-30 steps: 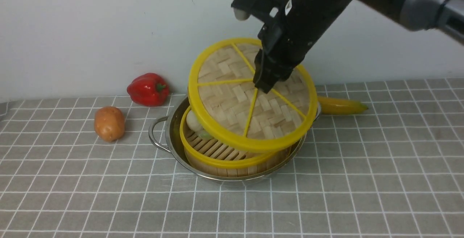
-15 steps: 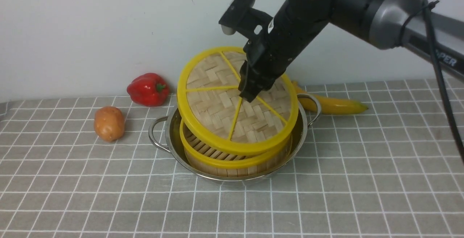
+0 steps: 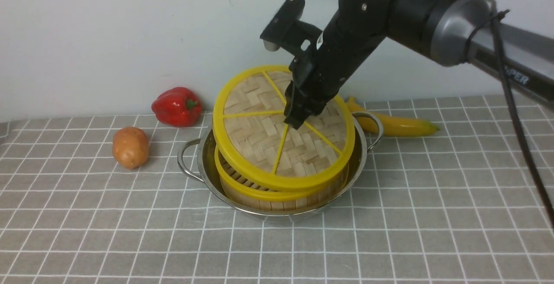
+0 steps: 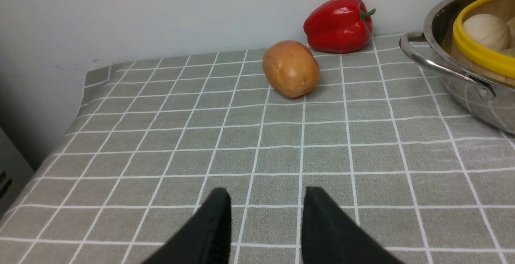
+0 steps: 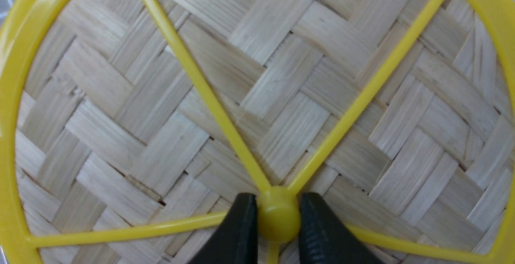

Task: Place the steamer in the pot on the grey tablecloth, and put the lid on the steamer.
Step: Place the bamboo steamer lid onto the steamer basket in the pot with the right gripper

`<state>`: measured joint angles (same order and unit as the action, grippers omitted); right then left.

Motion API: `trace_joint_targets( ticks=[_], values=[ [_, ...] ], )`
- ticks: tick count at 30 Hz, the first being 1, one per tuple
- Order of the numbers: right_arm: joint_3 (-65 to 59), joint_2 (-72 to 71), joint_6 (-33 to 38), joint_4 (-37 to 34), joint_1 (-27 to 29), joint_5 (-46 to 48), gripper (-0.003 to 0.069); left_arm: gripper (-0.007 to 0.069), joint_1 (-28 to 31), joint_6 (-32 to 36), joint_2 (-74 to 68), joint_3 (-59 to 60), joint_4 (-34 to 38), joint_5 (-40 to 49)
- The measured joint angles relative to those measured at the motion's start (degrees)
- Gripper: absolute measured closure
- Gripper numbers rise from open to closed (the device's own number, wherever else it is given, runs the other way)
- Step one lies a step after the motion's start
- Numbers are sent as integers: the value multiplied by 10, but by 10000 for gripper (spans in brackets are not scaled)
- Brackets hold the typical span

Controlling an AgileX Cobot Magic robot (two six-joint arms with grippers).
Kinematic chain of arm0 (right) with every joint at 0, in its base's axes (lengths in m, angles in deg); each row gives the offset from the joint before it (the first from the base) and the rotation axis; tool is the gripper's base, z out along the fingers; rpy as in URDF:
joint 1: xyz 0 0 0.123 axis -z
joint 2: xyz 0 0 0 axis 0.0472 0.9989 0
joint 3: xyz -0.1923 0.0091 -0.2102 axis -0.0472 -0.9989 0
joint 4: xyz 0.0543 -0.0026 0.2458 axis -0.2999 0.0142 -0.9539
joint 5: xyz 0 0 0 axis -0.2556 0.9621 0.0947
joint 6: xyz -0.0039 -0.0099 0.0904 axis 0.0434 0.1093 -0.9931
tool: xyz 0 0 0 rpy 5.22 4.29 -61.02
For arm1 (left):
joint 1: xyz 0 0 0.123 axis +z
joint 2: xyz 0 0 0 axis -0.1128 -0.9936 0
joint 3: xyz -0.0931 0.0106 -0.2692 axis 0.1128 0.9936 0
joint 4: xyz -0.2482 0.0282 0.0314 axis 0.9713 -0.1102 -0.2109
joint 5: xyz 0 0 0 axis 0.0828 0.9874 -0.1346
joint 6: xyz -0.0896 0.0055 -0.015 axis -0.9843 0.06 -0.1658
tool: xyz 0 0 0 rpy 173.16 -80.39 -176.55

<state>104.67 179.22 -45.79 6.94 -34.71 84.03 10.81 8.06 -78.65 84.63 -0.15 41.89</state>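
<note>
One lid [image 3: 259, 137], woven with yellow rim and spokes, tilted over the steamer [image 3: 277, 204]; far side raised, near side low at the steamer's rim. Right gripper [image 3: 294, 119] closed on the lid's centre knob [image 5: 278, 215], a finger to each side. Steamer sits inside the pot [image 3: 203, 171], slats showing through the gap under the lid. Pot stands on the grey tablecloth [image 3: 130, 232]. Left gripper [image 4: 267, 211] holds nothing, fingers apart above cloth. Red pepper [image 3: 176, 106] and brown, roundish item [image 3: 130, 147] lie toward the left; yellow, banana-like item [image 3: 398, 126] lies behind the pot's right handle [image 3: 375, 126].
</note>
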Motion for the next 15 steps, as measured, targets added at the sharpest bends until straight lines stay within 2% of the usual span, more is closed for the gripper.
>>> trace_joint_targets(
  ticks=[15],
  values=[
    [-1, 4, 0, -4, 0, -16, 512, 382, 0, 0, 0, 0, 0, 0]
  ],
)
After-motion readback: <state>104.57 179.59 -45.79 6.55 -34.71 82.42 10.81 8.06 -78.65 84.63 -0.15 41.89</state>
